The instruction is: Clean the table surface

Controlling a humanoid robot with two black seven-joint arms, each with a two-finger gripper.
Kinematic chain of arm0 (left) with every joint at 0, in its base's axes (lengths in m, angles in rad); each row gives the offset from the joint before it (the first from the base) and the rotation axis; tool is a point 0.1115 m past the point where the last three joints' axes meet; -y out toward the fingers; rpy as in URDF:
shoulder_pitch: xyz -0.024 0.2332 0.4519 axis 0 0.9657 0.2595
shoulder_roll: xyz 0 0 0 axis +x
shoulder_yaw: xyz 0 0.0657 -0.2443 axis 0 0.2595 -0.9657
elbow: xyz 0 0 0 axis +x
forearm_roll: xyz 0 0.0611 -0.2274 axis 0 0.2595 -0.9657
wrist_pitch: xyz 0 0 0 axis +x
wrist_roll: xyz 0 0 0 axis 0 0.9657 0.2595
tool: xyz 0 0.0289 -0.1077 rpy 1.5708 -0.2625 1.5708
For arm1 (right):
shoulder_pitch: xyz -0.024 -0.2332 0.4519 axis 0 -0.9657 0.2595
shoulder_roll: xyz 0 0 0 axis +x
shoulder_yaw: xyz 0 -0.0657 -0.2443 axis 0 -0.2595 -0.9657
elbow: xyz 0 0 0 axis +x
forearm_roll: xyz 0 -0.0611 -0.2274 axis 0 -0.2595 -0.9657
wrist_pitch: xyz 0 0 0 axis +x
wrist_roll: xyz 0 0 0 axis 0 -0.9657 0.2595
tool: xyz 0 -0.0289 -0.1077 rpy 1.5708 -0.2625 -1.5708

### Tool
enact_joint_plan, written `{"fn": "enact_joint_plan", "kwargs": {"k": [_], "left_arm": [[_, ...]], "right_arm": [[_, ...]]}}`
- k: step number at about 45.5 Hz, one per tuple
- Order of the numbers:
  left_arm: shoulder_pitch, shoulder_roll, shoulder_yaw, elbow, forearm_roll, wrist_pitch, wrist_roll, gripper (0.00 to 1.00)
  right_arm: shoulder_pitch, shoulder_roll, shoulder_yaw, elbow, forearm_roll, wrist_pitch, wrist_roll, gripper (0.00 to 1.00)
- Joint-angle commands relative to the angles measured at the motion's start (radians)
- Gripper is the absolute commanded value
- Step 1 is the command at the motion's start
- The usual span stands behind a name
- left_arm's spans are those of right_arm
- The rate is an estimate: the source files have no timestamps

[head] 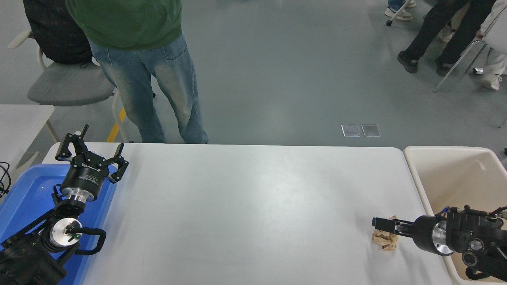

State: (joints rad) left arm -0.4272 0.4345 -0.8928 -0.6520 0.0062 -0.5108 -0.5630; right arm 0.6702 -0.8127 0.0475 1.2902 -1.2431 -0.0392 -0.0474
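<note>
The table surface [245,206] is a wide matte white top filling the lower half of the head view. A small crumpled wad of brown paper [385,240] lies on it near the right end. My right gripper [381,224] reaches in from the right edge, pointing left, its tip over the wad's upper side and hiding part of it. Seen side on, its state does not show. My left gripper [89,152] is parked at the lower left, open and holding nothing.
A cream plastic tub [412,168] stands against the table's right end. A blue tray [23,190] sits under my left arm. A person in jeans [158,99] stands at the far left edge; a grey chair [67,85] is beside them.
</note>
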Motion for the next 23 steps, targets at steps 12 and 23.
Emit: {"fn": "enact_joint_plan", "kwargs": {"k": [12, 23], "left_arm": [[-0.001, 0.001, 0.000, 0.000, 0.000, 0.000, 0.000, 0.99], [-0.001, 0.000, 0.000, 0.000, 0.000, 0.000, 0.000, 0.99]], "right_arm": [[-0.015, 0.060, -0.008, -0.057, -0.001, -0.057, 0.000, 1.00], [-0.021, 0.090, -0.009, -0.078, -0.002, -0.068, 0.001, 1.00]]}}
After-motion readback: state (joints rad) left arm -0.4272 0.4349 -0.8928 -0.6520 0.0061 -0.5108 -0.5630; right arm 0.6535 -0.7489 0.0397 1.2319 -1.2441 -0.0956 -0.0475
